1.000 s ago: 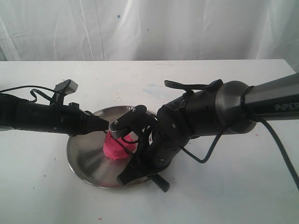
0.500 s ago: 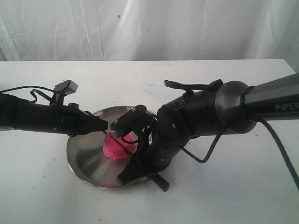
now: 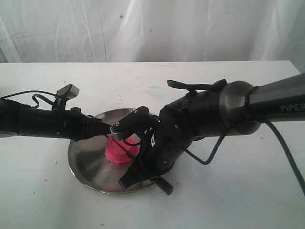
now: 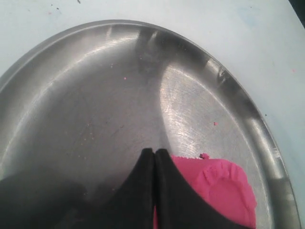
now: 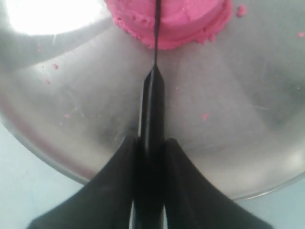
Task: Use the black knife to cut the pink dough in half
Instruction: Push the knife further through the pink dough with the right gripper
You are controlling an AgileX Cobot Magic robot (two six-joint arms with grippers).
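Right hand (image 5: 151, 143): clamped on knife (image 5: 152, 95) handle
Blade: sunk in the dough (image 5: 186, 19), ahead of it
Left hand (image 4: 155, 155): closed up, dough just beside

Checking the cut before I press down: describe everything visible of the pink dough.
The bright pink soft dough lump sits on the round steel plate, ragged at the base, top dented, pink crumbs scattered around. The slim black knife, held by the right hand, has its blade sunk edge-down across its middle. The closed left hand stands beside it; contact unclear.
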